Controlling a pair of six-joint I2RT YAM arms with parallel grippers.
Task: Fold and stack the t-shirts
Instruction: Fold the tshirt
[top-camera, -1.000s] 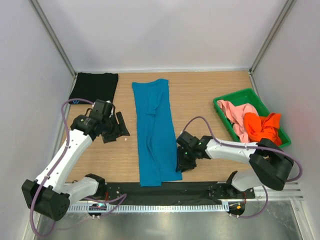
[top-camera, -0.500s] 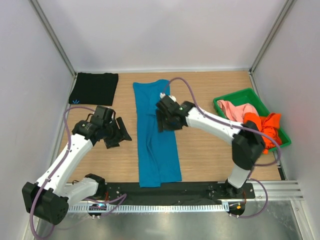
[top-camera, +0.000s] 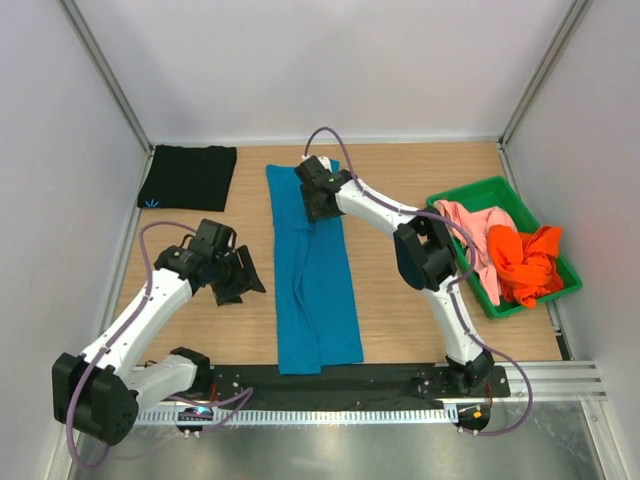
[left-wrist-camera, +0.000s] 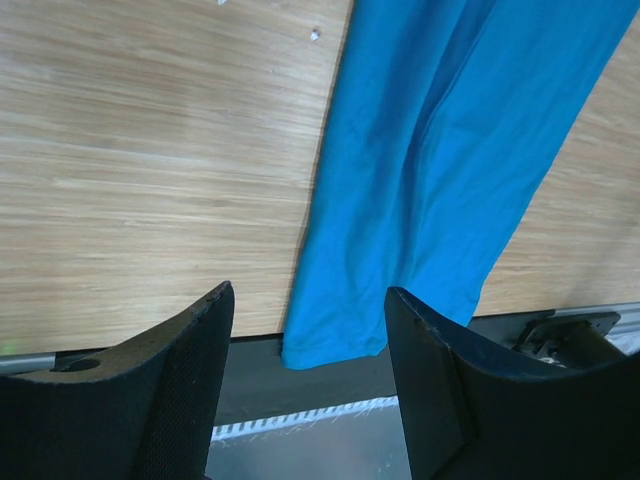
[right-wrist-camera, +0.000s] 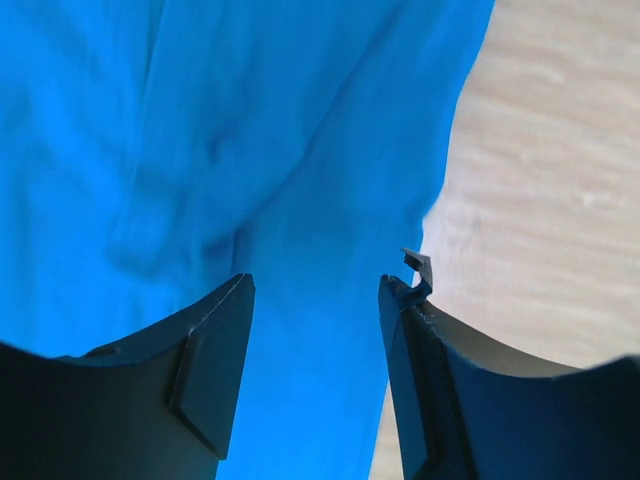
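The teal shirt (top-camera: 315, 290) lies in the middle of the desk (top-camera: 390, 320) as a long narrow strip, running from the far side down to the near edge. I judge the lengthwise folds done and the crosswise fold the step in hand.

My right claw (top-camera: 320, 203) is stretched out over the far end of the strip. In its wrist view the fingers are spread with nothing between them, low over the cloth and close to its right edge, with bare wood just beside. My left claw (top-camera: 240, 278) hangs over the wood just left of the strip, about halfway along it. It is also spread and holds nothing, and its own view looks down the strip's left edge to the near end.

A black shirt (top-camera: 188, 177) sits folded in the far left corner. A pink shirt (top-camera: 468, 228) and an orange shirt (top-camera: 520, 258) lie crumpled in the green tray (top-camera: 465, 190) on the right, not yet folded.

Next, I think, the strip must first be shifted toward the far side. For that my right claw needs to drop onto the edge and catch every layer. My left claw needs to reach the near left corner, which is well apart from it now. If only the top layer is caught, the strip could open again.
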